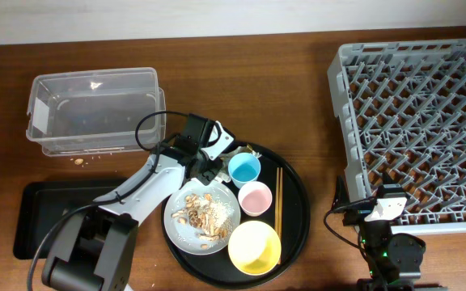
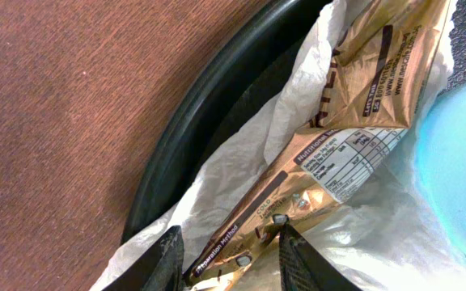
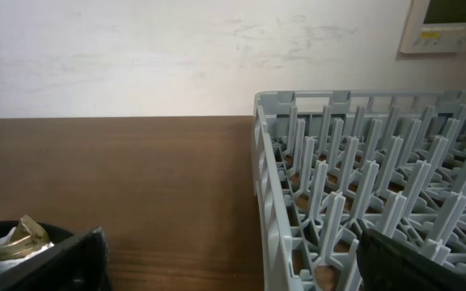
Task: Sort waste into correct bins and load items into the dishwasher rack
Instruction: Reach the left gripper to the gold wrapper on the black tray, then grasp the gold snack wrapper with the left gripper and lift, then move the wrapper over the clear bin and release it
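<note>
The brown wood-grain table stands against a pale wall that carries a white control panel.

The clear tub sits at the far left, with a few crumbs on the wood just in front of it. The shallow black tray lies on the robot's side of the tub, partly under the left arm.

The round black tray holds:
- a grey plate bearing food scraps
- a light-blue cup
- a pink cup
- a yellow bowl
- chopsticks, lying to the right of the pink cup

The snack wrapper lies inside this tray's rim, touching the blue cup. The left gripper is narrowed on a fold of the wrapper.

The right gripper is spread wide and holds nothing, beside the near corner of the dishwasher rack at the right.
</note>
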{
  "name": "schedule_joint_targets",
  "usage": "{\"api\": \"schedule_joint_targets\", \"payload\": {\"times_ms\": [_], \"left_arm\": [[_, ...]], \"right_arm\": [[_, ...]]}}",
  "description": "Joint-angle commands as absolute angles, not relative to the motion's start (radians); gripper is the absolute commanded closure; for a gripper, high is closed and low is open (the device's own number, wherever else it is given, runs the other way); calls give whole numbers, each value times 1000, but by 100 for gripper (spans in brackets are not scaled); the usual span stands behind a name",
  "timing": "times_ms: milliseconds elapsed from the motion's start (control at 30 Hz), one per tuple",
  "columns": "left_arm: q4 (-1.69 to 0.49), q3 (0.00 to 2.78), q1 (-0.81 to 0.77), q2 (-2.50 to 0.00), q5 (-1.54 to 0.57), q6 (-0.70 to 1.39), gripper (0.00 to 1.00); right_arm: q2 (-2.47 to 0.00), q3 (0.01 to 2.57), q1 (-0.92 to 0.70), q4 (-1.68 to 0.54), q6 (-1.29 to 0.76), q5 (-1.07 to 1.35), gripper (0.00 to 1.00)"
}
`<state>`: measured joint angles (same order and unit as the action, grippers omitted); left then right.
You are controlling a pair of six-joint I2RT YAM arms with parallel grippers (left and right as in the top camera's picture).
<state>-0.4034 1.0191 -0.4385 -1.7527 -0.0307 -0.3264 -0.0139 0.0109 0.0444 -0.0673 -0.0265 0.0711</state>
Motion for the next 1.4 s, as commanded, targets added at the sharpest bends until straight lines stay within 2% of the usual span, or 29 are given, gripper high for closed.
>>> {"api": "schedule_joint_targets", "payload": {"times_ms": [0, 133, 300, 867, 967, 1067, 1100, 1200, 1367], "left_arm": [[-405, 1032, -441, -1757, -45, -327, 71], [-405, 1032, -441, -1757, -45, -327, 80], [-405, 1034, -441, -1747, -45, -326, 99], [-380, 1042, -422, -1443, -32, -185, 99], [-329, 1042, -377, -1420, 38, -64, 99], [-272, 1042, -277, -1410, 76, 150, 99], [-262, 1042, -206, -1410, 76, 319, 99], [-279, 1042, -84, -1411, 76, 655, 99], [-282, 1042, 38, -1411, 76, 918, 99]], "right_arm": [[-6, 6, 46, -72, -30, 67, 1], [-6, 6, 46, -72, -30, 67, 1], [-6, 6, 46, -72, -30, 67, 1], [-6, 6, 46, -72, -30, 67, 1], [-6, 6, 46, -72, -30, 67, 2], [-6, 6, 46, -72, -30, 67, 1], [-6, 6, 46, -72, -30, 67, 1], [-6, 6, 46, -72, -30, 67, 1], [-6, 6, 46, -72, -30, 67, 1]]}}
